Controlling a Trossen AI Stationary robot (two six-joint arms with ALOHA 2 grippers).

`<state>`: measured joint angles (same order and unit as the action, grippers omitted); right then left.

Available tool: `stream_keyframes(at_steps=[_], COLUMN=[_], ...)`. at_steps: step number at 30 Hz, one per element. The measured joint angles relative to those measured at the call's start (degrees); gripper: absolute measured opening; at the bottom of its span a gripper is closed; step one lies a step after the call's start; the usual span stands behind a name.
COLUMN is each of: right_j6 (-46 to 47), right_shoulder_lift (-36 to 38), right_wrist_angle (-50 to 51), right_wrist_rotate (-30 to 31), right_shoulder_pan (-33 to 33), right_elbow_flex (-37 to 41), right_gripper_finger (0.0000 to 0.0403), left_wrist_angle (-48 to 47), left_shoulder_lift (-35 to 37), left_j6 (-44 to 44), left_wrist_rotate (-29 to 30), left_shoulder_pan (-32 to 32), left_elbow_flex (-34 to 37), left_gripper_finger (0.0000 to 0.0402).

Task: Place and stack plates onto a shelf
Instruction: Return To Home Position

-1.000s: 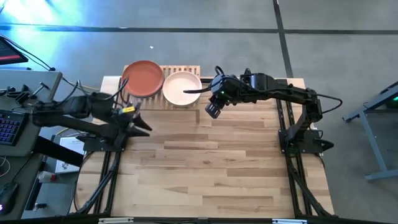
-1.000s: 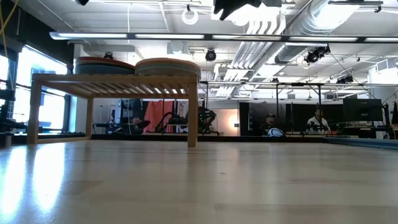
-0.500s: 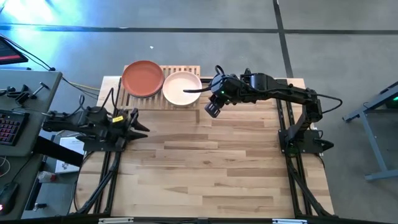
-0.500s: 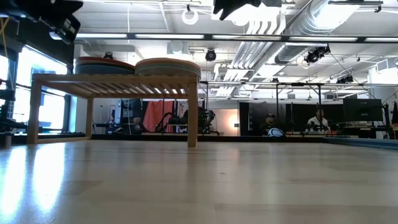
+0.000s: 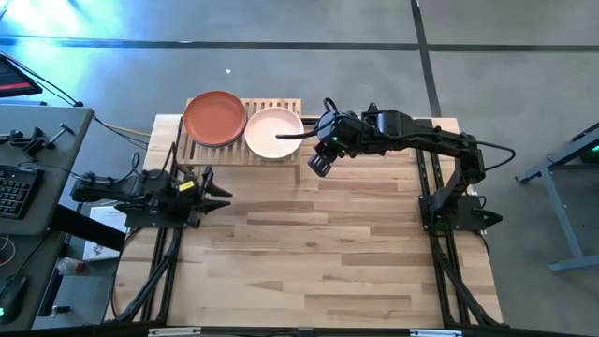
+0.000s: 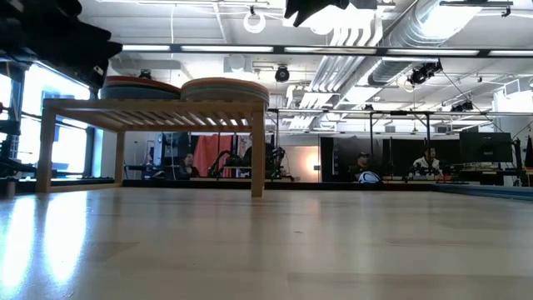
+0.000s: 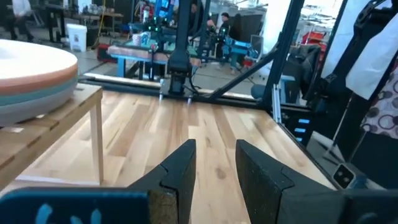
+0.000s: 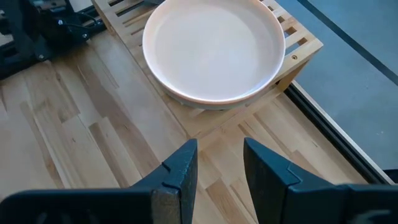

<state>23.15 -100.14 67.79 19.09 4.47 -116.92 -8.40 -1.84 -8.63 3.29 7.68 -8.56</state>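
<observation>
Terracotta plate (image 5: pixel 214 118) and pale pink plate (image 5: pixel 274 132) top side-by-side stacks on the shelf (image 5: pixel 285 104); left pincer (image 5: pixel 222 185), at the table (image 5: pixel 328 253) edge, and right pincer (image 5: pixel 319 167), beside the shelf, narrowly parted, empty.

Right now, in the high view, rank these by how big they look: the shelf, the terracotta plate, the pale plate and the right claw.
1. shelf: largest, wider than both plates side by side.
2. terracotta plate and pale plate: they look alike, so I won't rank them.
3. right claw: smallest.
</observation>
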Motion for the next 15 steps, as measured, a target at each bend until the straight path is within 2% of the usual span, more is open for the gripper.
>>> stream_keyframes(at_steps=[8,15], right_j6=[0.0,-0.1], right_shoulder_lift=[0.0,0.0], right_wrist_angle=[0.0,0.0], right_wrist_rotate=[0.0,0.0], right_shoulder_pan=[0.0,0.0], right_elbow_flex=[0.0,0.0], right_gripper_finger=[0.0108,0.0108], left_wrist_angle=[5.9,9.7], left_shoulder_lift=[0.0,-0.9], left_j6=[1.5,4.4], left_wrist_rotate=[1.7,5.0], left_shoulder_pan=[0.0,0.0], left_elbow_flex=[6.2,7.7], left_gripper_finger=[0.0102,0.0102])
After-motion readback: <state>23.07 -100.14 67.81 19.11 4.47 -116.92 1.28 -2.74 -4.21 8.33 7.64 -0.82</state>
